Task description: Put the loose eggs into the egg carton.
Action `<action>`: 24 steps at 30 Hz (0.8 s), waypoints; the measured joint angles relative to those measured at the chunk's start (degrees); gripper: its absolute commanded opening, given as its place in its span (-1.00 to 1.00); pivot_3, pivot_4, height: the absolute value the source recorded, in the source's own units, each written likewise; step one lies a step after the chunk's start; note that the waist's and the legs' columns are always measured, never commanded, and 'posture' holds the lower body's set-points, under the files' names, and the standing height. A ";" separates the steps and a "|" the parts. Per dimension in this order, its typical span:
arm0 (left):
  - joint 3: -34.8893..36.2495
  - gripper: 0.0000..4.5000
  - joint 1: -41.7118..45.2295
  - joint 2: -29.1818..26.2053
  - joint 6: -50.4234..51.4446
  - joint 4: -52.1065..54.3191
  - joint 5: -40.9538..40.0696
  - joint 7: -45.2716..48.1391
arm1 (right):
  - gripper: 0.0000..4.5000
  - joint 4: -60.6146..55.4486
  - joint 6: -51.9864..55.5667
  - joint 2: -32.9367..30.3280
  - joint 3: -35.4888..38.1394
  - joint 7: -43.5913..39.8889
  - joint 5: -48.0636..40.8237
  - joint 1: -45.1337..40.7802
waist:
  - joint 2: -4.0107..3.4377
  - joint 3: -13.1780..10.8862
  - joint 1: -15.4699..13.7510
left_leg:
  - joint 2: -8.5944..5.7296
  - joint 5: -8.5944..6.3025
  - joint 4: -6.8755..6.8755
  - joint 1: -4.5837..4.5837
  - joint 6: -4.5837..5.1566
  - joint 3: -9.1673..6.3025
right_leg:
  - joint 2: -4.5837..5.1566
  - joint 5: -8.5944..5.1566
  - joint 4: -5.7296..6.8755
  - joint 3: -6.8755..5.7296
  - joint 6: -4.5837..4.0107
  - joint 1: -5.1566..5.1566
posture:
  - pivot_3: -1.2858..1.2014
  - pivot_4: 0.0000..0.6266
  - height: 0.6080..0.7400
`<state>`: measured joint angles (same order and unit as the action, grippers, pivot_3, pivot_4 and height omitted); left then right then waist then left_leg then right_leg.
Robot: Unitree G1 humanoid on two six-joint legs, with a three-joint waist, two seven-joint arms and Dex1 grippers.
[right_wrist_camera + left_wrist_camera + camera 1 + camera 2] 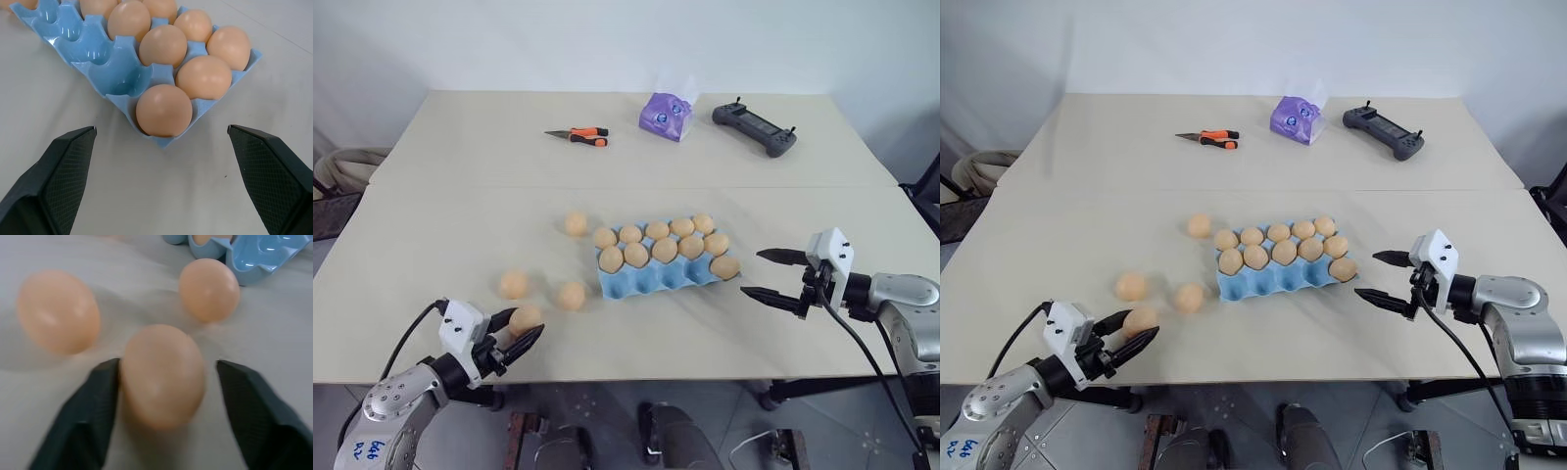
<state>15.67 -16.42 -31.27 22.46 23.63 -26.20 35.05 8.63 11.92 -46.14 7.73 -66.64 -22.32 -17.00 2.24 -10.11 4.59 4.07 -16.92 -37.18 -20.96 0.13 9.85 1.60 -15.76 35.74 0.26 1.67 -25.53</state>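
Left eye view: at the lower left of the frame the left tool (519,345) is seen with its two black fingers set around one loose egg (525,319), near the front edge of the tabletop (431,235). In the left wrist view one finger (93,406) is pressed to that egg (162,374), while a narrow gap is left at the other finger, so a full pinch cannot be confirmed. Just above and left of it a second loose egg (514,285) is found, and a third (572,296) lies to its right, just beside the carton's left end. A fourth loose egg (576,223) is placed higher, left of centre, near the carton's upper left corner.

The egg carton (646,282) is set at the centre of the frame; its upper two rows are filled with eggs, one egg (725,266) sits at the right end of the lower row, and the remaining lower cups are empty.

Along the upper part of the frame an orange-handled cutter (578,136), a purple bag (667,115) and a dark handheld controller (755,128) are laid, well apart from the eggs.

At the right, the right tool (762,274) is held spread wide, empty, just right of the carton and pointed at its end.
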 measured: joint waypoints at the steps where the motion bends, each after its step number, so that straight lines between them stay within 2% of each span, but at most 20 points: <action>1: -0.07 -0.11 0.03 0.00 -0.09 -0.06 0.01 0.14 | 1.00 -0.27 0.11 0.00 0.00 0.05 -0.01 0.00 | 0.00 0.00 0.01 | 0.00 0.00 0.00 0.00 0.00 0.00 | 0.00 0.00 0.00 0.00 0.00 0.00 | 0.03 -0.52 1.00; 8: 0.10 -0.11 -0.22 -0.89 0.45 0.32 -1.36 2.73 | 1.00 -0.78 0.62 -0.02 0.03 0.47 -0.07 0.44 | 0.00 0.00 0.02 | 0.00 -0.03 0.00 0.00 -0.06 0.00 | 0.00 -0.01 0.00 0.00 -0.01 0.00 | 0.03 -0.52 1.00; 15: 4.84 -0.11 1.13 -4.14 4.44 5.93 -9.56 5.03 | 1.00 -1.67 0.67 -0.13 1.46 0.67 -0.43 1.26 | -0.01 0.00 -0.11 | -0.01 -0.03 -0.01 -0.01 -0.05 -0.02 | 0.01 0.00 0.01 -0.01 0.00 0.00 | 0.03 -0.52 1.00; 19: 4.99 -0.11 9.90 -7.39 5.88 6.28 -11.11 5.14 | 1.00 -1.89 0.68 -0.17 1.71 0.75 -0.46 1.55 | 0.00 0.00 -0.62 | -0.08 0.03 -0.03 -0.04 -0.15 -0.05 | 0.03 0.00 0.01 -0.02 -0.01 0.00 | 0.03 -0.52 1.00; 24: 0.93 -0.11 24.02 -7.53 7.49 4.73 -11.96 4.30 | 1.00 -3.47 0.80 -0.23 2.34 0.65 -1.19 2.70 | -0.01 0.00 -1.51 | -0.21 0.17 -0.04 -0.05 0.07 0.00 | 0.10 0.20 0.02 0.02 0.33 0.02 | 0.03 -0.52 1.00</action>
<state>16.60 7.59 -38.80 29.94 28.37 -38.15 39.34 5.16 12.72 -46.38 10.07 -66.00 -23.51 -14.30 2.23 -10.12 3.09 3.86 -16.76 -37.22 -21.01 0.21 9.85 1.70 -15.56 35.76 0.28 2.00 -25.51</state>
